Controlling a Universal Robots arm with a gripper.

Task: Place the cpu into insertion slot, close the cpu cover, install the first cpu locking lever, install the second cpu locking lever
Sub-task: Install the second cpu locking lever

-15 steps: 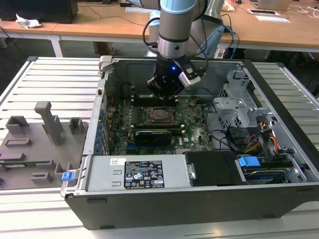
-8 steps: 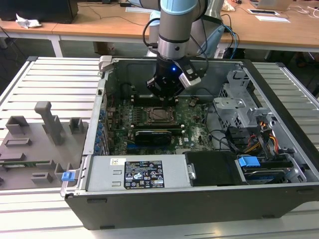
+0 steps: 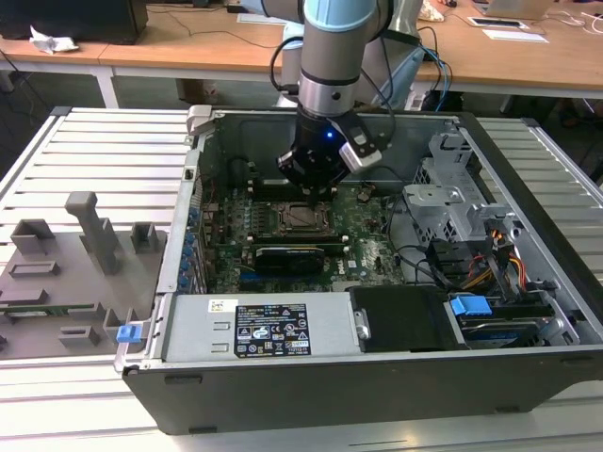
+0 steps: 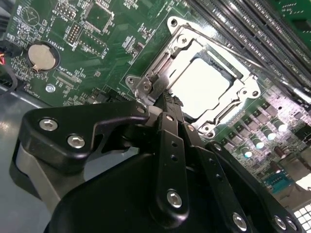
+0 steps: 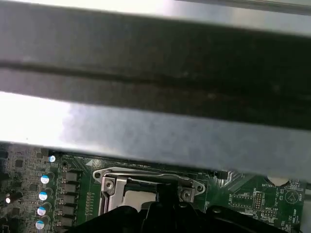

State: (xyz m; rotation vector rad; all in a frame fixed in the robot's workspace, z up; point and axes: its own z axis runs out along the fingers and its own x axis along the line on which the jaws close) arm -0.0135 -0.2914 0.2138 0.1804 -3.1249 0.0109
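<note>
End effector (image 4: 167, 99) touches one cover (image 4: 194, 63) (one cpu (image 4: 199, 87)).

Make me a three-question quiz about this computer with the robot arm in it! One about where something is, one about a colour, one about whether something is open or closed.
1. Where is the robot's black hand?
A. over the grey plastic holders outside the case
B. at the edge of the square metal socket on the green motherboard
C. above the blue drive latch

2. What colour is the round coin battery?
A. silvery
B. red
C. blue

3. How does the thin square metal frame cpu cover stand?
A. lifted upright
B. lying flat around the pale silvery square cpu
C. taken off

Answers: 1 B, the second wrist view shows the hand's tip at the socket's rim. 2 A, it shines silvery in its holder. 3 B, the frame lies level around the chip.
</note>
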